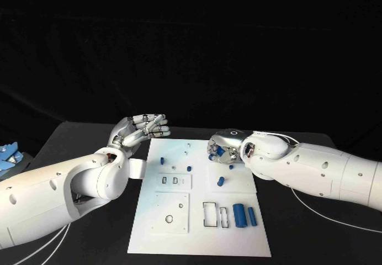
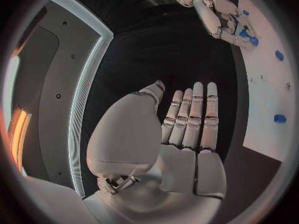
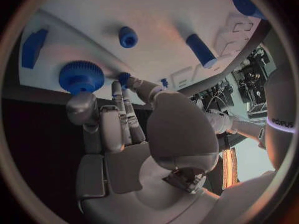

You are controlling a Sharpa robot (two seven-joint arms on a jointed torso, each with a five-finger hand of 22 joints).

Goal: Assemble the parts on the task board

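The task board point(image 1: 199, 221) is seen lying flat in the middle of the black surface point(image 1: 318, 232), its long side running from near to far. The left hand point(image 1: 142, 130) is held above the surface just beyond the board's far left corner, its fingers point(image 2: 194, 115) stretched out side by side and nothing held in it. The right hand point(image 1: 223, 149) is lowered over the far right part of the board, its fingertips point(image 3: 118, 92) reaching toward a blue toothed wheel point(image 3: 81, 76); whether the wheel is actually gripped cannot be told. A blue cylinder point(image 1: 239, 215) and a slimmer blue rod point(image 1: 251, 216) are laid side by side near the board's near right corner. Small blue pegs point(image 1: 189, 164) are stood near the middle of the board's far half.
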